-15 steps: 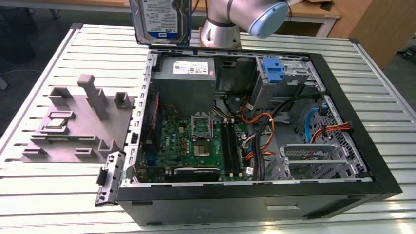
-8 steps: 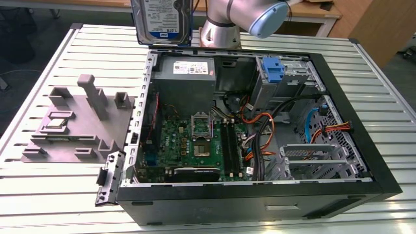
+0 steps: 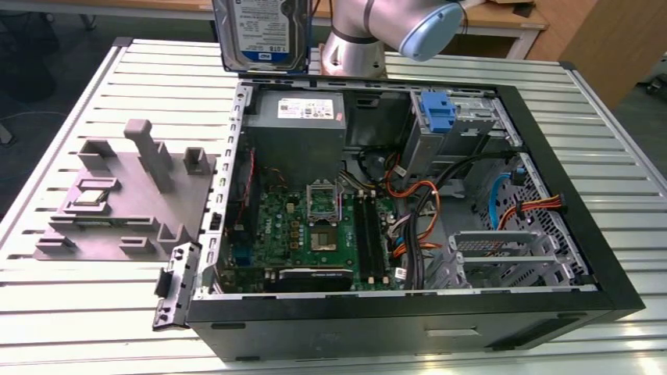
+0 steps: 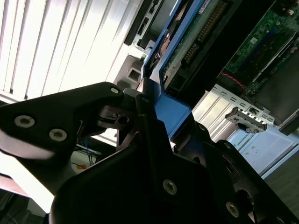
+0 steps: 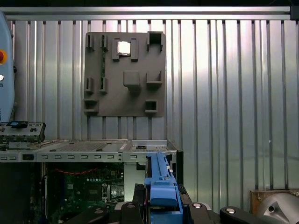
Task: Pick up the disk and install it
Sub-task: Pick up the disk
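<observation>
Slatted table (image 3: pixel 62 312): carries everything; the computer case (image 3: pixel 417 332) lies on it with its open side up.
Fixture plate (image 3: pixel 125 203): grey, flat on the table just beside the case, on the exterior view's left.
Chip (image 3: pixel 92 197): small, square and silver, seated in a pocket of the plate, well apart from the case.
Disk (image 3: pixel 261 31): held upright in the air over the case's far edge, near the power-supply corner, with its white-and-blue label facing the exterior camera. Its blue bracket shows in both wrist views.
Gripper (image 4: pixel 159 112): black fingers (image 4: pixel 135 105) pressed onto the disk's blue bracket from both sides, pinching it.
Arm (image 3: pixel 386 31): silver with a blue cap, standing beyond the case's far wall, just beside the disk.
Power supply (image 3: pixel 297 117): grey box in the case's far corner, below the disk.
Motherboard (image 3: pixel 312 226): green, on the case floor nearer the front wall.
Blue caddy (image 3: pixel 440 113): fixed inside the case along its far wall, to the exterior view's right of the power supply.
Cables (image 3: pixel 417 211): orange and black, looping across the case's middle.
Drive cage (image 3: pixel 511 250): perforated metal, at the case's side on the exterior view's right.
</observation>
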